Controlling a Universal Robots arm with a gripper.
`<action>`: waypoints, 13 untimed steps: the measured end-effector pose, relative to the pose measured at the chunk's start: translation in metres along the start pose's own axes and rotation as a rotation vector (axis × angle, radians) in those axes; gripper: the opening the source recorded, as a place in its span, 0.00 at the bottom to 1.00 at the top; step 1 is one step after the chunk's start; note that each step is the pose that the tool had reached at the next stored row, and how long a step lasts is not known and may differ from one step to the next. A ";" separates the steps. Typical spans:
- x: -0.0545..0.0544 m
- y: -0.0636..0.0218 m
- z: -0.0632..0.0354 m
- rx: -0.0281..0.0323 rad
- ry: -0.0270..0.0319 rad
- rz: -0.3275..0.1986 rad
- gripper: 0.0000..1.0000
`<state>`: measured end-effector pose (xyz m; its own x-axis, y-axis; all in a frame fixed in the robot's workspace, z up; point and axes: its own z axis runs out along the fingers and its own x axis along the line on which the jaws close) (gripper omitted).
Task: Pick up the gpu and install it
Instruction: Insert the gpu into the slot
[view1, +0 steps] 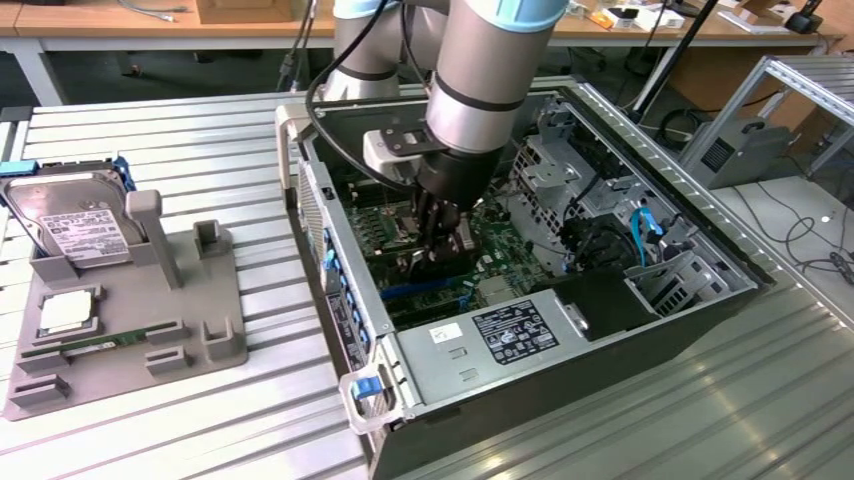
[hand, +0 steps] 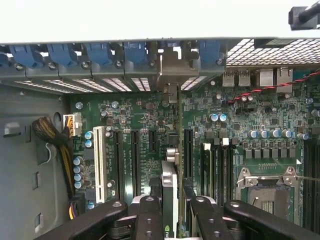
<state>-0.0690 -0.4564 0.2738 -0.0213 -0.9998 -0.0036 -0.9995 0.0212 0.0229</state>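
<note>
In the exterior view, the arm reaches steeply down from the top centre of the frame into the open computer case (view1: 694, 300), its gripper (view1: 438, 245) low over the motherboard (view1: 501, 250). In the wrist view, the gripper (hand: 170, 210) at the bottom centre clamps the gpu (hand: 169, 180) edge-on, upright above the expansion slots (hand: 135, 155).

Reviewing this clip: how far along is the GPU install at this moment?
Pick-up looks done: the gripper is shut on the gpu, held edge-on inside the open computer case. In hand: the card hangs over the motherboard, roughly in line with its expansion slots. Left: seating; whether it has entered a slot can't be told.
</note>
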 end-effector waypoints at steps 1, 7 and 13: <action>0.000 -0.0020 0.0000 -0.0001 -0.0001 0.000 0.27; 0.000 -0.0059 0.0005 0.0297 -0.0006 0.000 0.27; 0.000 -0.0031 0.0005 0.0322 -0.0004 0.000 0.27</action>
<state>-0.0659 -0.4564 0.2733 -0.0212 -0.9998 -0.0040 -0.9997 0.0213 -0.0093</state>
